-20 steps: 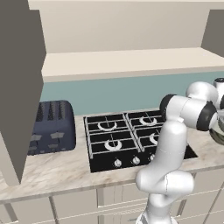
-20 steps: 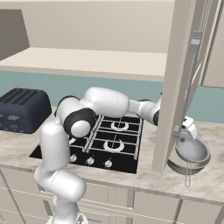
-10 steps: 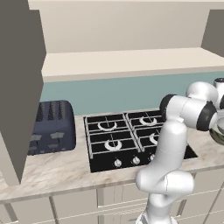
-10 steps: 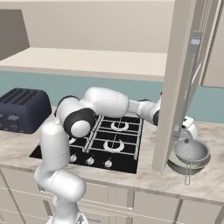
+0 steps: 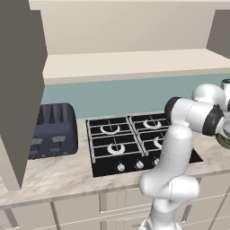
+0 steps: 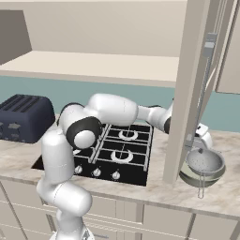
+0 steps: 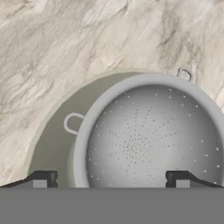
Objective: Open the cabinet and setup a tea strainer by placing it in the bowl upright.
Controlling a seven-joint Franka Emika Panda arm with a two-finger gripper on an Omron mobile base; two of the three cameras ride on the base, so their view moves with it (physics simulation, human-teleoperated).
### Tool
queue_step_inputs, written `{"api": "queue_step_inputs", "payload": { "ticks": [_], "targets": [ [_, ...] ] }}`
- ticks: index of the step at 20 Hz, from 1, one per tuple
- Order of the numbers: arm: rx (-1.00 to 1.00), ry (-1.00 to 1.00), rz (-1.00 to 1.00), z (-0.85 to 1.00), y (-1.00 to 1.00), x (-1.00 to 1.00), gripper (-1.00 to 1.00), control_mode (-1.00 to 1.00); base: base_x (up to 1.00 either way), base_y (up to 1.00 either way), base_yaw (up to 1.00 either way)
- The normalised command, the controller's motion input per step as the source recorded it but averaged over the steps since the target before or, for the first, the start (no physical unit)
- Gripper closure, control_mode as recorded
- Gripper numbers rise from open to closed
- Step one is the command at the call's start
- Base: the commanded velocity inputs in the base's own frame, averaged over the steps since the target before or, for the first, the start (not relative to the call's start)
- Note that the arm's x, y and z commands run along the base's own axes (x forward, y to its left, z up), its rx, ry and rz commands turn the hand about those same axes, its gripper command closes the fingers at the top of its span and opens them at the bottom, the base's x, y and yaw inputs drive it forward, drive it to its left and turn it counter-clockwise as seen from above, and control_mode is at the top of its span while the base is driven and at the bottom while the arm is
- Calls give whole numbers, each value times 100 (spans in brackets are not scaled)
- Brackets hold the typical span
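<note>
One tea strainer (image 7: 144, 140) you see seated upright in the bowl (image 7: 52, 144), on marble counter (image 6: 220, 197) beside the cooktop (image 6: 112, 154); gripper (image 7: 111, 179) fingers spread apart above it, cabinet (image 6: 187, 93) door open

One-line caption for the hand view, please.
Open gripper above the tea strainer, which sits upright in the bowl on the marble counter.

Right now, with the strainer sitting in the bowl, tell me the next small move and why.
Probably lift the hand straight up and away. Its fingers stand wide apart on either side of the strainer, gripping nothing, and the strainer's cup sits upright inside the bowl on the counter. Pulling back cleanly should avoid knocking it over.
</note>
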Motion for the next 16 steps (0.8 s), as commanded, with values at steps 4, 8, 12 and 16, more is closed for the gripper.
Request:
{"api": "queue_step_inputs", "payload": {
  "ticks": [4, 8, 12, 16],
  "targets": [
    [0, -6, 0, 44, 0, -57, -100, -100, 0, 0, 0],
    [1, -7, 0, 14, 29, -60, -100, -100, 0, 0, 0],
    [3, -10, 2, 1, 64, -54, -100, -100, 0, 0, 0],
    [0, -10, 7, 14, 98, -38, -100, -100, 0, 0, 0]
  ]
}}
